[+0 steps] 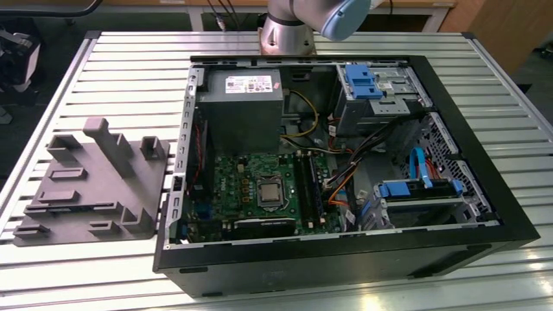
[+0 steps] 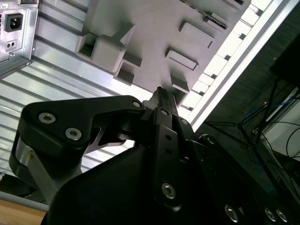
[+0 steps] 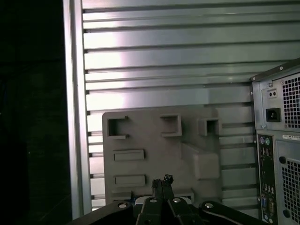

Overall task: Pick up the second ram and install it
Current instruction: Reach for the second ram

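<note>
Gripper (image 3: 162, 181) hangs with its fingertips pressed together in both wrist views, high over a gray parts holder (image 3: 150, 140) on the slatted table (image 3: 164, 61). The open computer case (image 3: 281, 140) stands off to the gripper's side. The second ram cannot be picked out among the motherboard (image 1: 250, 188) slots.

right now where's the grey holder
In the exterior view the grey holder lies flat on the slatted table at the exterior view's left, just beside the open pc case.
</note>
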You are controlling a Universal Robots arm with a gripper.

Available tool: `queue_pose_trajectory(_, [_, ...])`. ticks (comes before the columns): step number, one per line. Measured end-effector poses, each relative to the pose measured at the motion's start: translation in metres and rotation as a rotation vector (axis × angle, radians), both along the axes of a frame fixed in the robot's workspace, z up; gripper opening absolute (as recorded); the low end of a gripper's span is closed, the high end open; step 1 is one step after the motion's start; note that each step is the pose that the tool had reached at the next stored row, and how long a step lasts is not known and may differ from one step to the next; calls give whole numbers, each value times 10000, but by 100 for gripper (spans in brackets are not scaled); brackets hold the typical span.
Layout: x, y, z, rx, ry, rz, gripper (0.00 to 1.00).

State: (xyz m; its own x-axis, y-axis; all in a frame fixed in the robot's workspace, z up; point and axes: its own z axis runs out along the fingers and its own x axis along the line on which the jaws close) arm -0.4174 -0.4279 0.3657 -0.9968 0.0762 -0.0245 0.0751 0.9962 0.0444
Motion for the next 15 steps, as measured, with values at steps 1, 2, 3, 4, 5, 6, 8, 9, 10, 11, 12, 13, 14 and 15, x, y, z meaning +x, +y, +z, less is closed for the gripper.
queue_pose_trajectory(1, [-4, -3, -1, -1, 1, 0, 11])
queue_pose_trajectory(2, [-7, -6, -3, -1, 1, 0, 11])
queue_pose_trajectory(3, [-10, -10, -5, -1, 1, 0, 11])
queue_pose_trajectory(4, [-14, -13, -7, -1, 1, 0, 11])
queue_pose_trajectory(5, [-18, -16, -10, 0, 0, 0, 11])
queue_pose_trajectory(6, [-21, -19, -12, 0, 0, 0, 11])
queue_pose_trajectory(8, [-28, -24, -16, -1, 0, 0, 11])
queue_pose_trajectory(9, [-31, -27, -18, -1, 1, 0, 11])
queue_pose_trajectory(10, [-35, -29, -20, 0, 0, 0, 11])
queue_pose_trajectory(11, [-38, -32, -22, 0, 1, 0, 11])
queue_pose_trajectory(12, [-42, -35, -25, 0, 0, -1, 11])
queue_pose_trajectory(13, [-46, -40, -28, 0, 0, 0, 11])
queue_pose_trajectory(14, [-50, -43, -30, 0, 0, 0, 11])
queue_pose_trajectory(15, [-54, -46, -32, 0, 0, 1, 11])
